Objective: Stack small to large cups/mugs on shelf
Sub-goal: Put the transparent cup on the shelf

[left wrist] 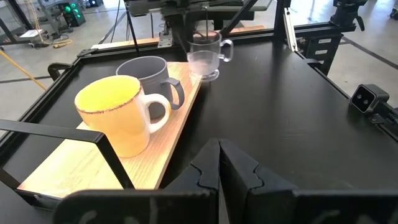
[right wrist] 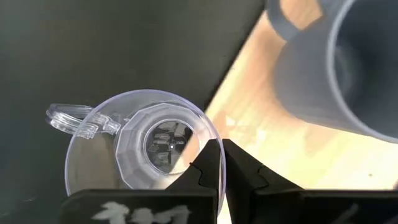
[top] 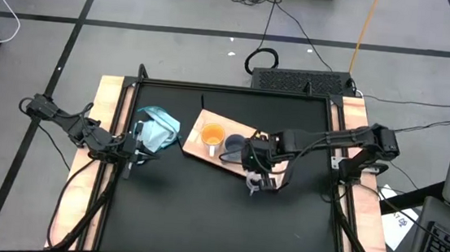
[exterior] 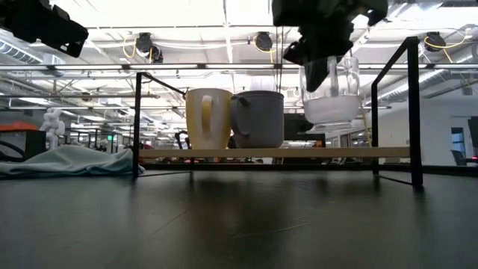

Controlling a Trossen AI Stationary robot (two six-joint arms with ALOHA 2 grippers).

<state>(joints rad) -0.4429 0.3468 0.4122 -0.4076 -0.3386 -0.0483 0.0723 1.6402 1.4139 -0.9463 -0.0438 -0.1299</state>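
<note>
The light-wood shelf board (top: 198,148) is held up above the black table by dark brackets at its ends (exterior: 392,104). A yellow mug (top: 212,135) and a blue-grey mug (top: 232,145) stand on it side by side, also in the low view (exterior: 208,118) (exterior: 259,118). My right gripper (top: 253,177) is shut on a clear glassy cup (exterior: 331,93), above the board's end next to the blue-grey mug. My left gripper (left wrist: 219,168) is shut and empty, at the table's left side beside the teal cloth. My right gripper pinches the clear cup's rim (right wrist: 210,142) on the side away from its handle (right wrist: 71,118). One finger seems inside the wall and one outside. The fingers come from above, pointing down. The cup hangs upright, lifted clear of the board (exterior: 331,123).
A teal cloth (top: 158,130) lies crumpled on the table left of the shelf. Bare black tabletop stretches in front of the shelf to the near edge. A small camera block (left wrist: 367,98) sits on the table. Wooden side rails (top: 102,132) flank the table.
</note>
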